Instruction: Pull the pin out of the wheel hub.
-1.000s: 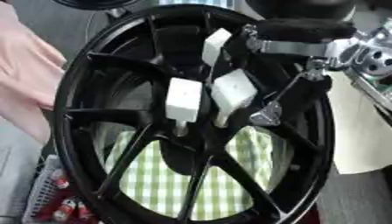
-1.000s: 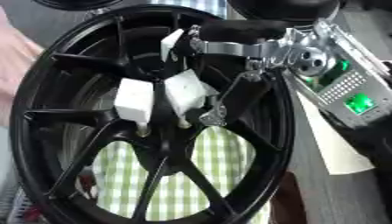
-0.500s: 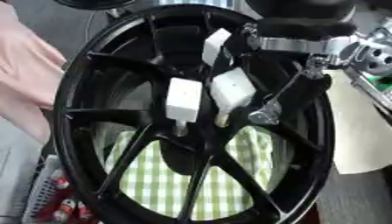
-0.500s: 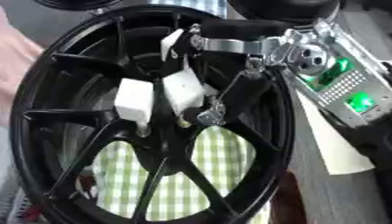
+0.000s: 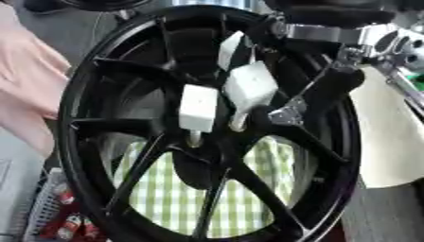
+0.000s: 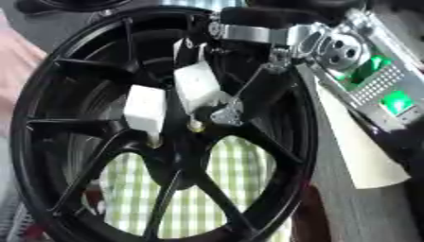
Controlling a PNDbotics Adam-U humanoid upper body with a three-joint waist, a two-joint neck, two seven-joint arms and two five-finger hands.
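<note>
Black spoked wheel hub [image 5: 149,142] lying nearly flat, its open face toward the camera and filling the view. Three white blocks [image 5: 199,108] sit close together at its centre, each atop a pale pin [image 5: 195,139] seated in the hub's middle.

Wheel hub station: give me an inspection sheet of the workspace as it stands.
Surface: green-checked cloth under the spokes.
Job's things: black wheel hub lying flat; white-headed pins in its centre, one at the right hand.
Clutter: white sheet right of the rim.
Hands: right hand reaches over the spokes, fingers unclear; left not seen.
Cables: nothing seen.
Surroundings: pink sleeve at left; green-lit device at right.
</note>
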